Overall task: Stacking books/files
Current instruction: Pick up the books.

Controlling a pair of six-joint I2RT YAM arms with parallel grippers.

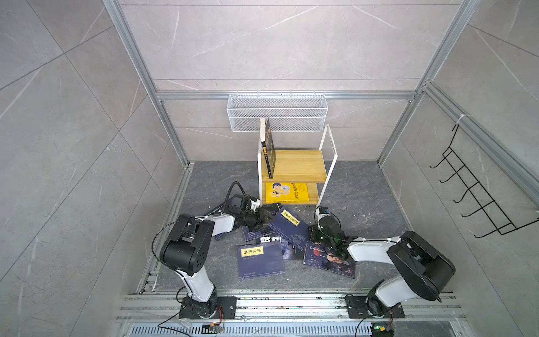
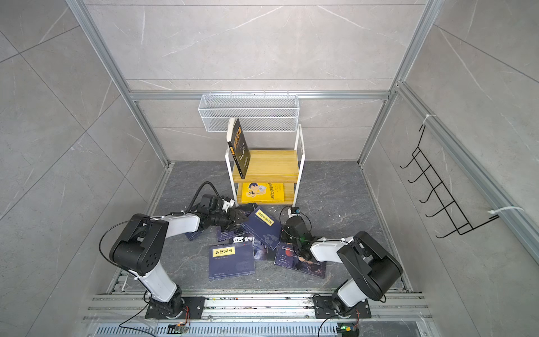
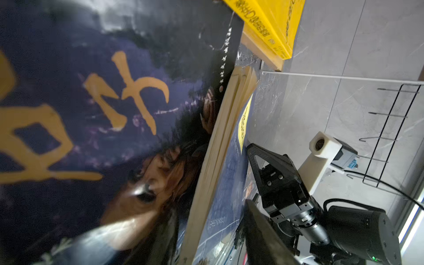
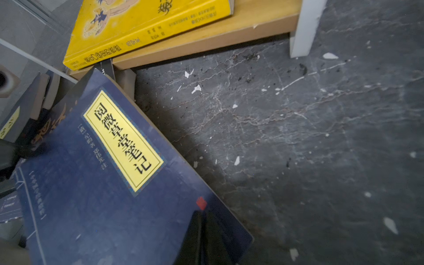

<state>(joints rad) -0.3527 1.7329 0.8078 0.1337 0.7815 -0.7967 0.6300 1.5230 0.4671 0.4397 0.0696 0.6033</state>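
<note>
Left wrist view: the gold-calligraphy book [image 3: 91,114] fills the left half of the frame, the left gripper [image 1: 264,219] astride its edge, fingers half spread; whether they pinch it I cannot tell. Right gripper [image 4: 202,220], fingers closed, rests on the yellow-labelled navy book [image 4: 80,206], apparently steadying it. Other books [image 1: 261,262] lie scattered lower centre in both top views.

the left arm [image 1: 222,224] and right arm [image 1: 368,248] have glossy white links between bulky black joint housings; thin black cables [image 1: 154,237] loop outside, screwed base plates [image 1: 228,306] are black, the left gripper [image 1: 270,218] black.
</note>
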